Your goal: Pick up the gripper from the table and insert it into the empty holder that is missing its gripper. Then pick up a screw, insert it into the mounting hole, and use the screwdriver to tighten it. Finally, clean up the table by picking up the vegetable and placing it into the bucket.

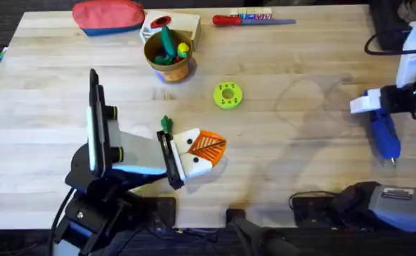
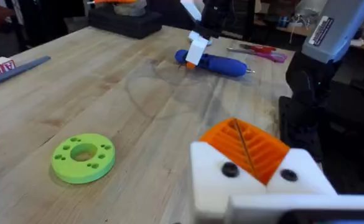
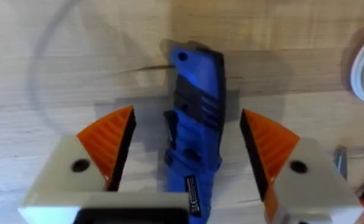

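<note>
Screwdriver (image 3: 194,134) lies between open right gripper (image 3: 188,146) fingers; left gripper's (image 1: 193,153) state unclear.

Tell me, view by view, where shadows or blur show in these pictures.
Overhead: a faint shadow crosses the table, and the left arm's base at the lower left is dark and blurred. Left wrist: the room behind is soft; the lime-green disc is sharp. Right wrist: the screwdriver casts a dark shadow beside itself.

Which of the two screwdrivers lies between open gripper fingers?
The blue screwdriver, lying flat at the table's right edge between the right gripper's spread orange pads. The red-handled screwdriver lies untouched at the far edge.
</note>
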Motion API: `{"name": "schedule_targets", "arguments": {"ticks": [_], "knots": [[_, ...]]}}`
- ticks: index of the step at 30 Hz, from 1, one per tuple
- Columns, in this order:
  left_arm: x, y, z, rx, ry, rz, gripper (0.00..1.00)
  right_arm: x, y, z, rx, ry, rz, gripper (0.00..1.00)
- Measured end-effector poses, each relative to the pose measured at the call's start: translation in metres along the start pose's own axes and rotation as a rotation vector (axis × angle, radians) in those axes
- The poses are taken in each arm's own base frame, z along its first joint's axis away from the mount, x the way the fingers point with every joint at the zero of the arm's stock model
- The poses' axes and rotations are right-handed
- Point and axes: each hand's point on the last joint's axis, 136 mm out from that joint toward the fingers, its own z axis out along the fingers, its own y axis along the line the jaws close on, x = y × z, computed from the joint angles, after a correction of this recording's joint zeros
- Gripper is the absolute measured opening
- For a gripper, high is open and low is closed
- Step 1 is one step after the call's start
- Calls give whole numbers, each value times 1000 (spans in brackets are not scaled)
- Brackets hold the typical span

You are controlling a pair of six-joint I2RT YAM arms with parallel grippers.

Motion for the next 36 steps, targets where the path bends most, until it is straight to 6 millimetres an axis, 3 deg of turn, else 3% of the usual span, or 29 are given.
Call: {"name": "schedule_targets", "arguments": {"ticks": [4,11,18,26,36], "knots": [[0,0,0,-1,0,0,14,4,1,11,-32,20,-17,992],[0,0,0,-1,0,0,14,-6,1,20,-48,-18,-33,990],[0,0,0,-1,0,0,14,-5,6,22,-73,-14,-37,917],[0,0,0,-1,0,0,14,-4,14,22,-115,-14,-45,542],[0,0,0,-1,0,0,14,-7,3,23,-61,-18,-23,23]]}}
